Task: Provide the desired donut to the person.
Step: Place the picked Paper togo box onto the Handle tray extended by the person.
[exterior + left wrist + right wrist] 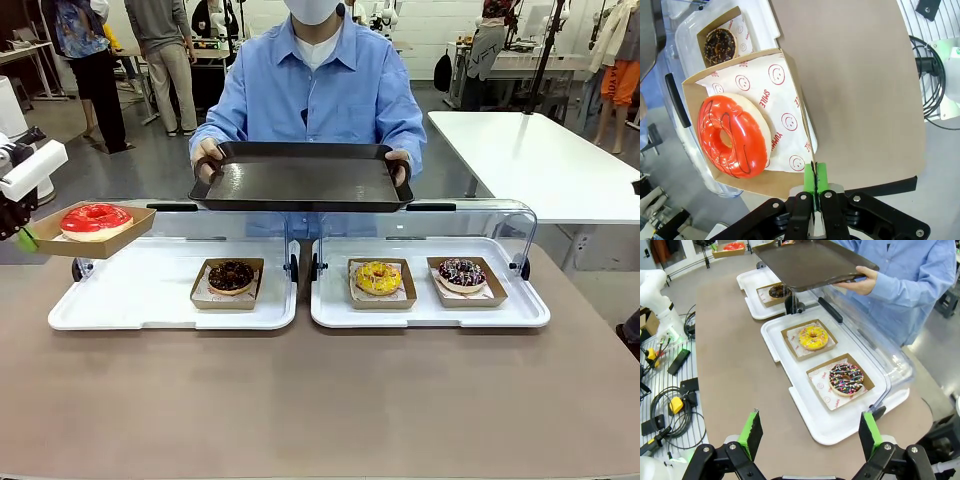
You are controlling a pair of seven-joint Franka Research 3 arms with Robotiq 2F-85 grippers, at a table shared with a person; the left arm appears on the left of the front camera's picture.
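A red-glazed donut (95, 220) (732, 135) lies in a brown cardboard tray (45, 235) (790, 90) lined with smiley-print paper. My left gripper (22, 238) (814, 182) is shut on that tray's rim and holds it in the air past the left end of the white trays. The person (320, 90) (920, 285) stands across the table and holds a dark serving tray (300, 178) (815, 262) level in both hands above the counter. High over the table's near side, my right gripper (811, 435) is open with nothing between its fingers.
Two white trays (120, 310) (520, 312) lie side by side under a raised clear cover (500, 225). The left one holds a chocolate donut (231, 276) (720, 46). On the right one sit a yellow donut (378, 277) (813, 337) and a sprinkled chocolate donut (462, 272) (846, 379). Bare table lies in front.
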